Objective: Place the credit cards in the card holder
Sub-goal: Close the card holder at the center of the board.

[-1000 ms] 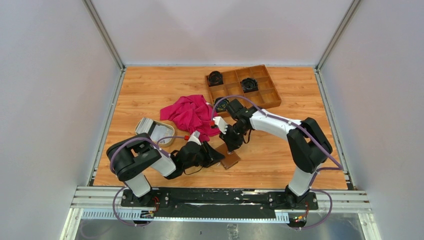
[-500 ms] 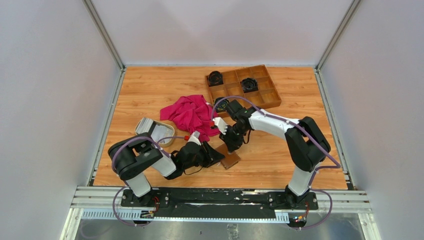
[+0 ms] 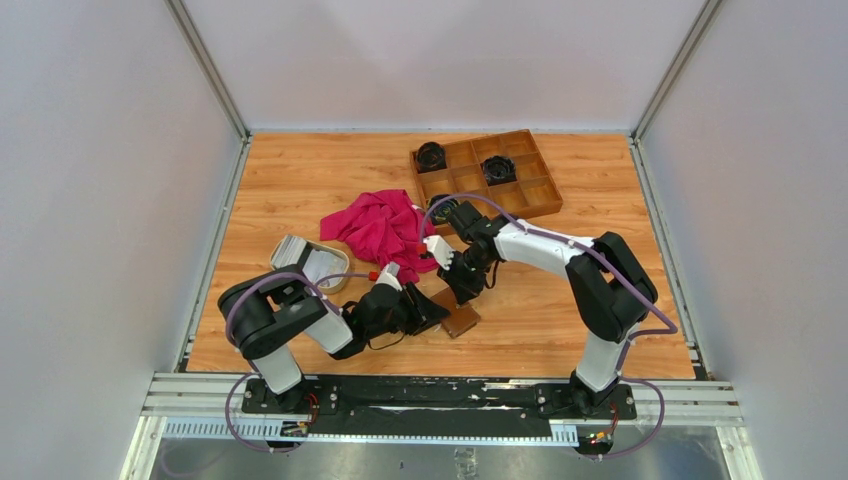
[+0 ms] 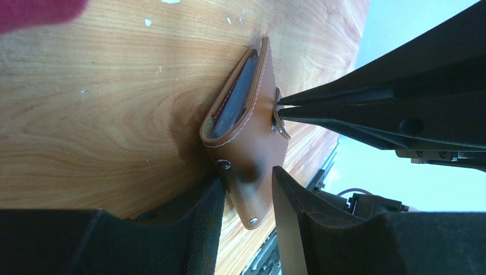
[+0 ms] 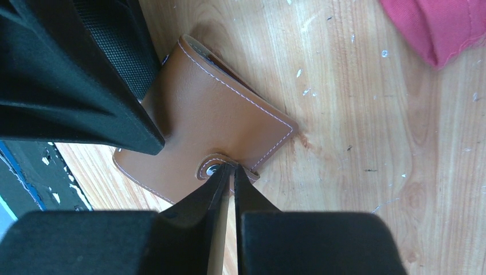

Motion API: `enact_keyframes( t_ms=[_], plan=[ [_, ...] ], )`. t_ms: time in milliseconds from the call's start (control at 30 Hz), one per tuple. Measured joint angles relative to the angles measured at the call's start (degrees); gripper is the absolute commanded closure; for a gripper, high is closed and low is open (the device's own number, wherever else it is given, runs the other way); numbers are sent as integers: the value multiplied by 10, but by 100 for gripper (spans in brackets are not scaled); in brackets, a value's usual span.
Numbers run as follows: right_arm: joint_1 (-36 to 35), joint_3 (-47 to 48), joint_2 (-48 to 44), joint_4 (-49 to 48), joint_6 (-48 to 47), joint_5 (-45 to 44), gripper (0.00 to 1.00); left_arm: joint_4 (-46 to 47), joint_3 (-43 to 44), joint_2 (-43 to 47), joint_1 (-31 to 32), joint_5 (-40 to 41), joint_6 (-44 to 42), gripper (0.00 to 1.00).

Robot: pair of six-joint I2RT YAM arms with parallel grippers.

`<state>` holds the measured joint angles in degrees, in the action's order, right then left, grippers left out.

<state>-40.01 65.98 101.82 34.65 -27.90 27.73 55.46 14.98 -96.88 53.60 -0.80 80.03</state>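
Observation:
The card holder (image 3: 463, 320) is a folded brown leather wallet near the table's front middle, one edge lifted off the wood. My left gripper (image 4: 247, 175) straddles its lower flap (image 4: 249, 189) and is part open around it, one finger beneath and one on top. My right gripper (image 5: 232, 167) is pinched shut on the snap tab (image 5: 213, 167) at the card holder's (image 5: 212, 123) edge. Both grippers meet there in the top view, left gripper (image 3: 428, 312) and right gripper (image 3: 462, 298). The credit cards (image 3: 293, 251) lie stacked at the cream oval dish (image 3: 338, 279) to the left, away from both grippers.
A crumpled pink cloth (image 3: 380, 225) lies just behind the grippers. The wooden compartment tray (image 3: 548, 205) with black round objects stands at the back right. A small red cable plug sits on my left gripper's arm. Metal rails run along the table's sides.
The right gripper's fingers have closed tighter on the snap tab and its arm has shifted slightly left. The left gripper and the card holder have stayed put.

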Motion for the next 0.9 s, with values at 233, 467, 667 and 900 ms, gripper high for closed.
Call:
enact_keyframes(
  t_ms=[233, 467, 667, 900],
  plan=[
    [-10, 0, -3, -1, -1, -17, 92, 16, -3, -8, 0, 0, 4, 58],
    [-77, -10, -20, -23, -5, -94, 100, 22, -6, -10, 0, 1, 10, 58],
    [-103, -41, -42, -58, 2, -151, 100, 26, -7, -12, 0, 2, 13, 59],
    [-103, -45, -44, -69, 16, -178, 100, 57, -13, -31, -2, 0, 21, 64]
  ],
)
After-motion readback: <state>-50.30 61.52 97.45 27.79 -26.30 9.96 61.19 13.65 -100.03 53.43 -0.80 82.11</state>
